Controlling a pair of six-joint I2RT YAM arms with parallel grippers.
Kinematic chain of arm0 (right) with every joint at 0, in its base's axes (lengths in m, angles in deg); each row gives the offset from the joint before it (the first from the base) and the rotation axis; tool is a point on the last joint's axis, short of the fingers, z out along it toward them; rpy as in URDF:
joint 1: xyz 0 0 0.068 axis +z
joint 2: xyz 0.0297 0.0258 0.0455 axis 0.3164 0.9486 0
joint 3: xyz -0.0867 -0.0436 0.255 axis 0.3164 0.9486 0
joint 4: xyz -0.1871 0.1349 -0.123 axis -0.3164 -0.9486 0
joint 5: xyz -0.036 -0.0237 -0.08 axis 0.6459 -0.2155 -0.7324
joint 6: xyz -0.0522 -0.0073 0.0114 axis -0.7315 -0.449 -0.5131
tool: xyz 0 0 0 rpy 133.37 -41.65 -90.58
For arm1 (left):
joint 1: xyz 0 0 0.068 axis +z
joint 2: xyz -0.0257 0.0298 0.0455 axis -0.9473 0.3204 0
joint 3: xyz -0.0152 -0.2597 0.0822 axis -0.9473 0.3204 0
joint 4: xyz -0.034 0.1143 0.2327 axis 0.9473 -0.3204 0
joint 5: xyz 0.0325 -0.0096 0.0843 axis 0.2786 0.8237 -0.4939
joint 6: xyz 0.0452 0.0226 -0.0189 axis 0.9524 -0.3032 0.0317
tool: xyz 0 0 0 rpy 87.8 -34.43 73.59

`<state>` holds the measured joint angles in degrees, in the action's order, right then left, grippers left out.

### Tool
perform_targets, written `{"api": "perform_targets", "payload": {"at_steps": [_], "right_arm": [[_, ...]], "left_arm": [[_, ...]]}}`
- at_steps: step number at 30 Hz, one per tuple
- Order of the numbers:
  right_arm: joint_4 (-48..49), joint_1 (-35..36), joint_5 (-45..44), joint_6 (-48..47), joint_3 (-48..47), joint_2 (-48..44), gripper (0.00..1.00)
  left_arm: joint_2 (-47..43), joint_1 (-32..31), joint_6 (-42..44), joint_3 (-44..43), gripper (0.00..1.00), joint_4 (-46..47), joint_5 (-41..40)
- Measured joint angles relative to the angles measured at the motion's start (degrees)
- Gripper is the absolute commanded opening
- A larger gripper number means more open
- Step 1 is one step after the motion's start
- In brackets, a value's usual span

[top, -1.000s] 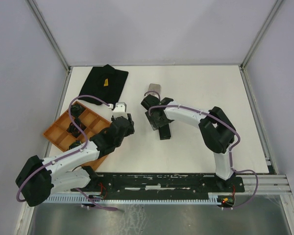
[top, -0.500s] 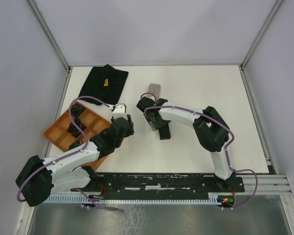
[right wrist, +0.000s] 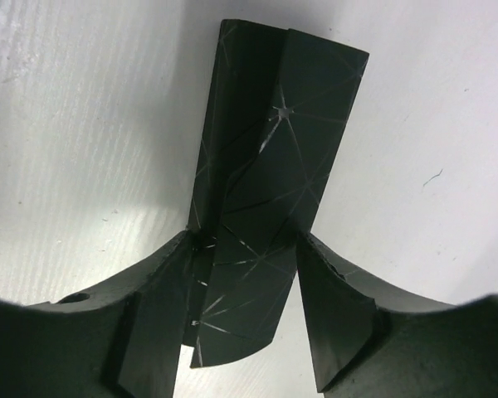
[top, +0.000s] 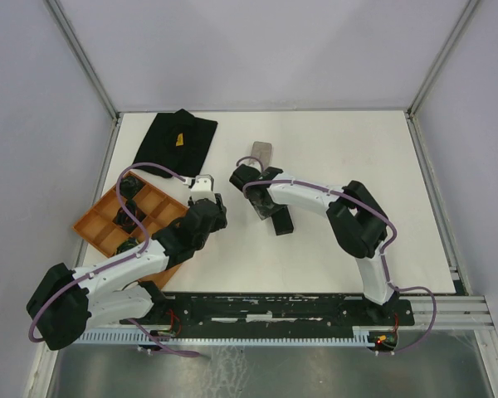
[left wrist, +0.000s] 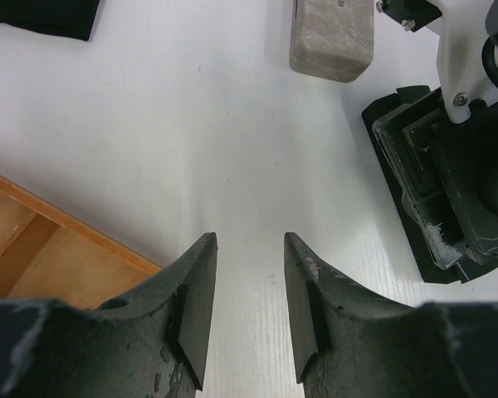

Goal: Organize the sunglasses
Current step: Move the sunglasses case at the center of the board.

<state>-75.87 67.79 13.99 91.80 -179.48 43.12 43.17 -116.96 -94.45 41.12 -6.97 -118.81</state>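
Note:
I cannot make out the sunglasses; small dark shapes (top: 126, 217) lie in the tray's compartments, too small to identify. My right gripper (right wrist: 242, 236) straddles the near end of a black oblong case (right wrist: 270, 157) with thin pale lines, which lies on the white table. Both fingertips touch its sides, and its top flap stands slightly raised. From above, the right gripper (top: 268, 207) sits over that black case (top: 282, 222) at the table's middle. My left gripper (left wrist: 249, 236) hangs open over bare table with nothing between its fingers, just right of the tray.
An orange divided tray (top: 95, 224) sits at the left, partly under my left arm. A grey oblong case (top: 261, 153) lies beyond the right gripper. A black cloth (top: 176, 139) with a yellow mark lies at the back left.
My right gripper's jaws have narrowed onto the black case, and its wrist has shifted a little left. The left arm has stayed still.

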Motion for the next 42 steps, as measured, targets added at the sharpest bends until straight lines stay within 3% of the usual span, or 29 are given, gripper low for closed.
{"api": "perform_targets", "payload": {"at_steps": [10,17,25,37,42], "right_arm": [[3.23,0.00,0.31,-1.44,4.92,-3.67,0.87],[3.78,-0.04,0.07,-2.51,3.52,-5.22,0.90],[3.23,-0.83,0.48,-2.54,1.44,-0.61,0.91],[2.86,-2.69,3.34,-2.51,1.44,0.87,0.75],[2.89,-2.69,3.28,-2.47,1.44,1.03,0.62]], "left_arm": [[0.02,0.20,0.00,0.00,0.45,0.22,1.05],[0.02,0.20,0.02,0.00,0.45,0.22,1.18],[0.00,0.20,0.02,0.00,0.45,0.22,1.18],[0.00,0.20,0.02,0.00,0.45,0.22,1.18],[0.00,0.20,0.02,0.02,0.46,0.22,1.22]]}}
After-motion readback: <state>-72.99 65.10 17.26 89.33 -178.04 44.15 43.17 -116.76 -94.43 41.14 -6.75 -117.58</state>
